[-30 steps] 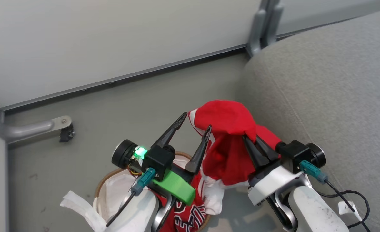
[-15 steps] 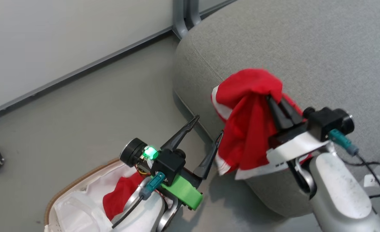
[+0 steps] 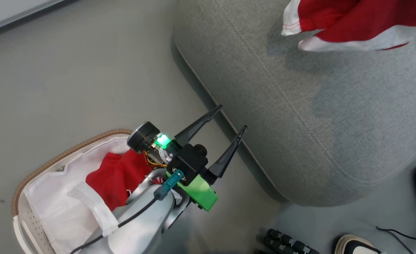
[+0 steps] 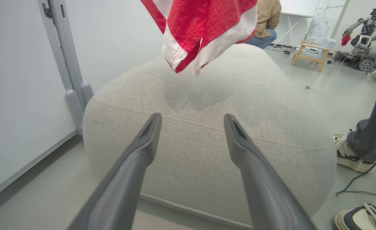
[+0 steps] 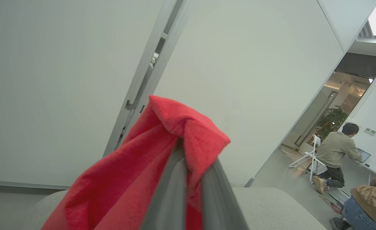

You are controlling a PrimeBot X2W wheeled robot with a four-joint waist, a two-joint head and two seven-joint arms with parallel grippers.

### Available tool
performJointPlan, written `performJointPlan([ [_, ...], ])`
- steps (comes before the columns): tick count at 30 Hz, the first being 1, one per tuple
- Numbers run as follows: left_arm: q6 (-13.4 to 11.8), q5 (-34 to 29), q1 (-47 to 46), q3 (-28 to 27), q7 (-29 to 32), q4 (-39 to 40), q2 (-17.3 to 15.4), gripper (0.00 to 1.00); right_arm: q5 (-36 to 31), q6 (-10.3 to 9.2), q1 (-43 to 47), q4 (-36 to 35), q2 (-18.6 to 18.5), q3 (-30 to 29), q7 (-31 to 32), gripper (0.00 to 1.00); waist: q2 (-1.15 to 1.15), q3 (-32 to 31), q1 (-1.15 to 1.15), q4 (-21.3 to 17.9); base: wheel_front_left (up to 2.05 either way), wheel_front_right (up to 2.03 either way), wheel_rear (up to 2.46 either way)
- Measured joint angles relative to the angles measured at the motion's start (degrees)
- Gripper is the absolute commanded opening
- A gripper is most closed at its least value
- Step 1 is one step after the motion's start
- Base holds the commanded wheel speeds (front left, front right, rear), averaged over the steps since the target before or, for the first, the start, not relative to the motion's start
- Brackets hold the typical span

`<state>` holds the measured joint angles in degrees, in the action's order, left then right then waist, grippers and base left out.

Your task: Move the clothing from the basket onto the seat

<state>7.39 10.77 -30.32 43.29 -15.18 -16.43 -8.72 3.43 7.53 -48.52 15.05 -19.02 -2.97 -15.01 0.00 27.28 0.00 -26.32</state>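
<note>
One jersey [image 3: 352,21], clamped in my right gripper [image 5: 181,143], now carried above seat [image 3: 317,116]; other jersey [image 3: 112,176] in basket [image 3: 45,166]; left gripper [image 3: 232,116] wide.

Left gripper [image 3: 230,118] sits low, fingers spread wide with nothing between them. Right gripper [image 5: 182,150] is up higher, fingers pinched together on the red jersey [image 5: 137,172].

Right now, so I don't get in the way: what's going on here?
A robot is moving laundry. Its right gripper is shut on one red jersey hanging above the grey seat, not yet laid down. The left gripper is open and empty by the basket, where a second red jersey lies.
</note>
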Motion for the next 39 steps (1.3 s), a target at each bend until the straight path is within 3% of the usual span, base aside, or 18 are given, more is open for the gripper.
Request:
performJointPlan([
  [8,0.00,0.18,-3.25,-0.97,0.00,-0.35,-0.70,1.00,-6.22,0.00,-2.73,11.95,2.07,-8.01,-0.08,0.00,0.00,7.62,0.00,3.70,0.00,0.00,0.00],
  [9,0.00,0.18,-3.25,-1.36,0.00,-0.38,-0.65,1.00,-7.02,0.00,-2.10,13.74,2.71,-8.86,-0.10,0.30,0.00,8.15,0.01,4.45,0.00,0.00,0.00],
  [11,0.00,0.18,-3.24,-2.43,0.01,-0.53,-0.55,1.00,-7.76,0.01,0.00,16.19,3.96,-10.67,-0.09,1.00,0.00,8.81,0.01,5.76,0.00,0.00,0.00],
  [17,0.00,-0.26,-1.80,-5.21,0.00,0.60,0.38,1.00,-7.71,0.00,7.78,15.38,6.33,-16.64,-0.08,1.00,0.00,8.27,0.01,9.36,0.00,0.00,0.00],
  [21,0.00,-0.56,0.63,-8.37,0.00,0.03,1.29,1.00,-7.49,0.00,14.70,12.84,7.44,-16.63,-0.08,1.00,0.00,5.82,0.00,10.68,0.00,0.00,0.00],
  [30,-1.35,-1.60,7.15,-20.08,0.00,-0.38,4.24,1.00,-2.41,0.00,22.57,5.12,12.03,-10.51,-0.08,1.00,0.00,-1.08,0.00,14.12,0.00,0.00,0.00],
  [39,-3.48,-3.45,13.07,-30.94,0.01,-1.91,5.16,1.00,1.47,0.00,25.04,2.10,15.13,-2.29,-0.08,1.00,0.00,-6.88,0.00,20.79,0.00,0.00,0.00],
])
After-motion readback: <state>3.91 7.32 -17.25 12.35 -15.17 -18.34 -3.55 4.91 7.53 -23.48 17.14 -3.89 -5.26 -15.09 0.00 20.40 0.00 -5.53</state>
